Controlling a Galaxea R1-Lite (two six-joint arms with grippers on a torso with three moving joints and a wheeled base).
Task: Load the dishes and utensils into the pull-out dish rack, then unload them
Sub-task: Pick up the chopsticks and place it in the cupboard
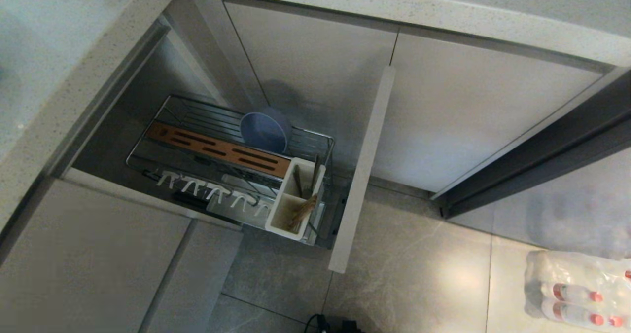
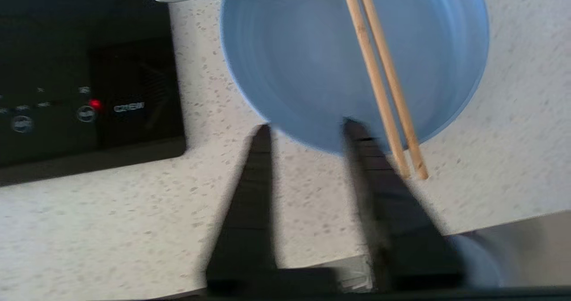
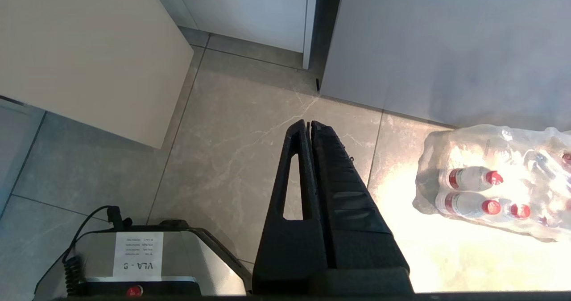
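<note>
Left claw (image 2: 308, 129) parted, empty, at rim of blue plate (image 2: 321, 64) on speckled surface (image 2: 134, 220), frame centre; chopsticks (image 2: 379, 78) across plate. Bowl (image 1: 263, 130) stands in pull-out rack (image 1: 296, 143). Right claw (image 3: 309, 125) closed, above floor (image 3: 232, 149).

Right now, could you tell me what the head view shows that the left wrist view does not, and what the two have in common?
Only the head view shows the pull-out dish rack's white caddy holding utensils, plus the floor. Only the left wrist view shows the left gripper, open, at the plate, with chopsticks lying across it and a dark cooktop panel. Both show the speckled countertop and at least part of the rack with a blue bowl standing in it.
</note>
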